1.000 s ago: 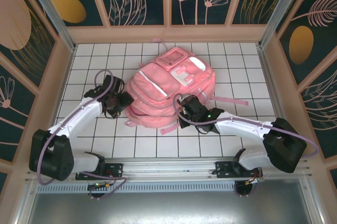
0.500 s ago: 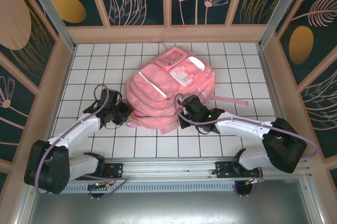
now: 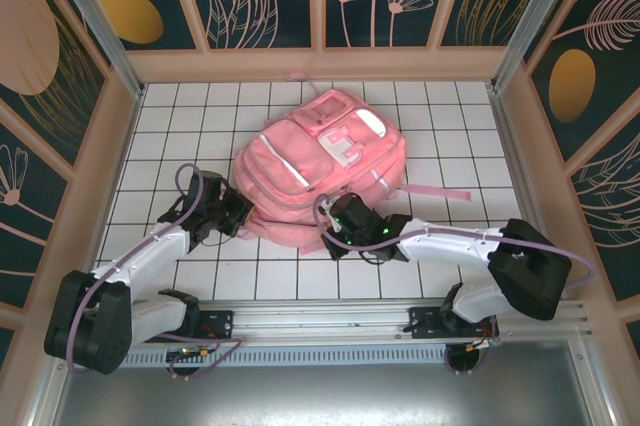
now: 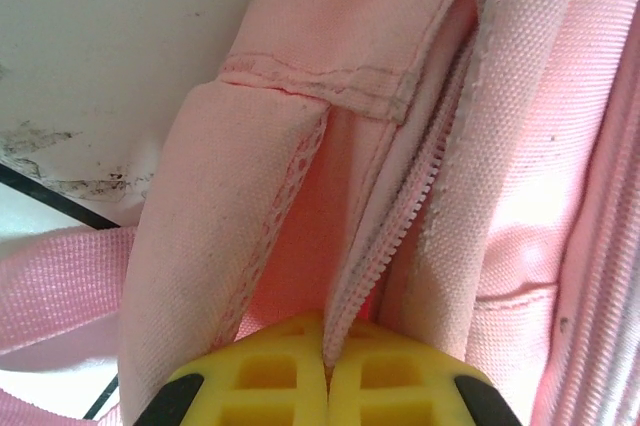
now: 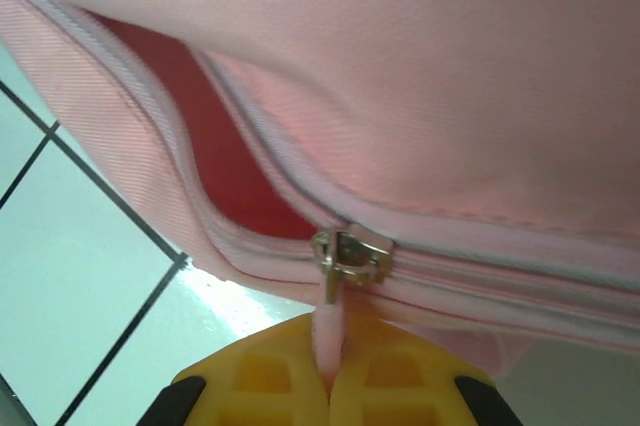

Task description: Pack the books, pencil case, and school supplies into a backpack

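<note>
The pink backpack (image 3: 315, 171) lies on the white tiles, its opening toward the arms. At its near left corner my left gripper (image 3: 232, 211) is shut; in the left wrist view the yellow fingers (image 4: 327, 346) pinch the backpack's zipper edge (image 4: 400, 236). My right gripper (image 3: 335, 218) is at the near edge, also shut. In the right wrist view this gripper (image 5: 328, 361) holds the pink pull tab (image 5: 328, 331) of the metal zipper slider (image 5: 350, 256). Left of the slider the zipper gapes onto a red lining (image 5: 240, 181). The books, pencil case and school supplies are out of view.
A pink strap (image 3: 440, 193) trails over the tiles to the backpack's right. Wooden walls (image 3: 115, 136) close in the tiled floor (image 3: 200, 116) on three sides, and a metal rail (image 3: 320, 321) runs along the near edge.
My left gripper came down to the backpack's near left corner and shut on its zipper edge. The right gripper slid left along the near edge, and the backpack shifted slightly left.
</note>
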`<state>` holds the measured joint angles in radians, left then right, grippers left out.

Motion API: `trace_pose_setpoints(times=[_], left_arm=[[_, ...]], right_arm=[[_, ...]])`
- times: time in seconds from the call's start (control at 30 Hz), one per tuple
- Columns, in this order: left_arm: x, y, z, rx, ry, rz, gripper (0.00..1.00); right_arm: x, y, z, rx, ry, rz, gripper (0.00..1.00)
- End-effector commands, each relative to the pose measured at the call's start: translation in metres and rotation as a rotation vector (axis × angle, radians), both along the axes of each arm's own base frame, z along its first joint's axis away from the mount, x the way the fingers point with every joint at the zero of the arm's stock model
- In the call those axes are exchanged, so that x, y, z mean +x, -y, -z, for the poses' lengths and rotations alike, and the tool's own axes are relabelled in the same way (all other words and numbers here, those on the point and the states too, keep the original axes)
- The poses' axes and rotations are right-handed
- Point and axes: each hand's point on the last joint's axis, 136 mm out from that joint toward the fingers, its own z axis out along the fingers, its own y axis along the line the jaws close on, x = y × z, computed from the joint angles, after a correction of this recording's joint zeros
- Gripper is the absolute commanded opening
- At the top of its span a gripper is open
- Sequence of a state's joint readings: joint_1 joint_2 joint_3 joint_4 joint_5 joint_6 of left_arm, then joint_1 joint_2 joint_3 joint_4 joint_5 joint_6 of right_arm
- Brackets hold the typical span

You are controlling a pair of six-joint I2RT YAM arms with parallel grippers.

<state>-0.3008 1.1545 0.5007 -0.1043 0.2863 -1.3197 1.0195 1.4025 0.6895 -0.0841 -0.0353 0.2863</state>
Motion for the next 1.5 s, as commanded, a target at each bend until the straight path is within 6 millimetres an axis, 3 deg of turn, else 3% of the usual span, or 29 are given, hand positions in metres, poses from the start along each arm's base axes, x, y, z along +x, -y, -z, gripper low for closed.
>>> trace_pose_setpoints(times=[0.0, 0.37, 0.5, 0.57, 0.63, 0.87, 1.0, 1.07, 1.23, 1.47], left_arm=[[0.003, 0.005, -0.011, -0.052, 0.037, -0.009, 0.00], [0.002, 0.005, -0.021, -0.088, 0.071, -0.035, 0.00], [0.005, 0.014, -0.030, -0.081, 0.116, 0.012, 0.00], [0.006, 0.018, -0.034, -0.049, 0.146, 0.061, 0.00], [0.005, 0.017, -0.038, 0.013, 0.166, 0.112, 0.19], [0.008, 0.005, -0.076, 0.157, 0.314, 0.182, 0.53], [0.014, 0.005, -0.070, 0.167, 0.281, 0.171, 0.55], [0.018, 0.013, -0.064, 0.131, 0.268, 0.182, 0.50], [0.031, 0.027, -0.045, 0.071, 0.244, 0.199, 0.49], [0.053, 0.045, -0.033, -0.002, 0.257, 0.201, 0.64]], right_arm=[[-0.005, -0.039, -0.026, 0.121, 0.024, -0.084, 0.00], [-0.015, -0.098, -0.041, 0.176, 0.006, -0.158, 0.00], [-0.006, -0.101, -0.040, 0.144, 0.028, -0.110, 0.00], [0.000, -0.091, -0.038, 0.116, 0.049, -0.065, 0.00], [0.007, -0.075, -0.036, 0.095, 0.060, -0.013, 0.00], [0.029, 0.013, -0.032, 0.060, 0.061, 0.233, 0.00], [0.043, 0.058, -0.030, 0.045, 0.056, 0.362, 0.00], [0.049, 0.075, -0.029, 0.051, 0.056, 0.411, 0.00], [0.051, 0.084, -0.028, 0.057, 0.050, 0.419, 0.00], [0.039, 0.070, -0.020, 0.093, 0.010, 0.322, 0.00]])
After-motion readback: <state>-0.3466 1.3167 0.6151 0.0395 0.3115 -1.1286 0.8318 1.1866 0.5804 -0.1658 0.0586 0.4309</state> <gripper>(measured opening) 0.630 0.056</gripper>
